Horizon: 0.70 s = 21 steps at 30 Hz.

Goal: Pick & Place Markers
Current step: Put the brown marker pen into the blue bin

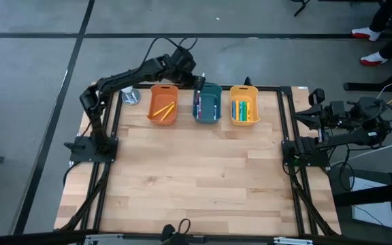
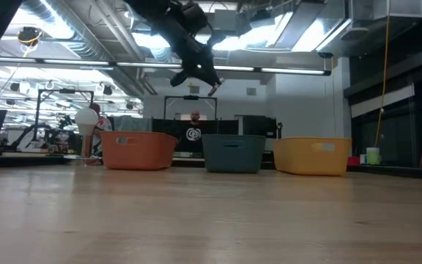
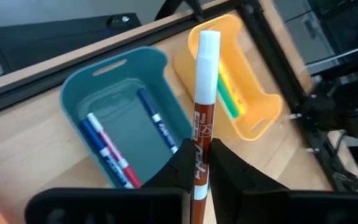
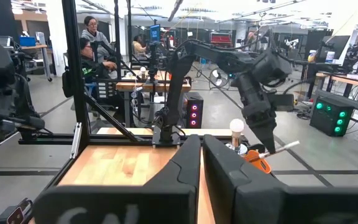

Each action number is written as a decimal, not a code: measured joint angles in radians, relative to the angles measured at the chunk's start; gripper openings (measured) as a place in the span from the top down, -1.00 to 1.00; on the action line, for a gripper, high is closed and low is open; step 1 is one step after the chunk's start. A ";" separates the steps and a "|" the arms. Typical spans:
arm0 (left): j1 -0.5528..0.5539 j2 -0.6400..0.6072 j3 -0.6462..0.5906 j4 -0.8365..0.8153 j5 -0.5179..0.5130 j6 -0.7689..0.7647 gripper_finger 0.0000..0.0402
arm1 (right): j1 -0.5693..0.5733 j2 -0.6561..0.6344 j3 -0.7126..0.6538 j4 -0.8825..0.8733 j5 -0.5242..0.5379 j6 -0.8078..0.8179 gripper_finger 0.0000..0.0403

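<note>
Pale wooden planks make up the tabletop (image 1: 196, 170), framed by dark metal rails, with grey floor all around in the high view. Along its far edge stand three smooth plastic bins with rounded corners: an orange bin (image 1: 163, 104), a teal bin (image 1: 207, 103) and a yellow bin (image 1: 244, 104).

From above, the left claw (image 1: 197, 83) hangs over the far edge of the teal bin, but what it carries is hard to read there. The left wrist view settles it: the two dark fingers are clamped on a marker (image 3: 204, 118) with a brown printed barrel and a white cap, pointing away from the wrist above the teal bin. That view also shows slim blue and red markers (image 3: 114, 152) lying on the teal bin's floor, and a green stick (image 3: 229, 99) inside the yellow bin.

The low view hides the bins' contents behind their walls, yet shows the left claw well above the teal bin (image 2: 233, 152), the marker's pale end (image 2: 215, 86) poking out sideways, and the lit ceiling beyond.

The right claw (image 1: 313, 109) waits off the tabletop's right edge, its fingers (image 4: 185, 168) pressed together. Its wrist view alone shows people seated at desks in the room.
</note>
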 joint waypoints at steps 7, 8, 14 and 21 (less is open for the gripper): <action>0.004 0.059 0.000 0.042 0.036 -0.007 0.91 | 0.000 0.000 0.000 0.000 0.000 0.000 0.90; 0.003 0.067 0.000 0.052 0.042 -0.017 0.91 | 0.000 0.000 0.000 0.000 0.000 0.000 0.90; 0.004 0.117 0.000 0.066 0.045 -0.055 0.91 | 0.000 0.000 0.000 0.000 0.000 0.000 0.90; 0.000 0.165 0.000 0.092 0.060 -0.096 0.91 | 0.000 0.000 0.000 0.000 0.000 0.000 0.90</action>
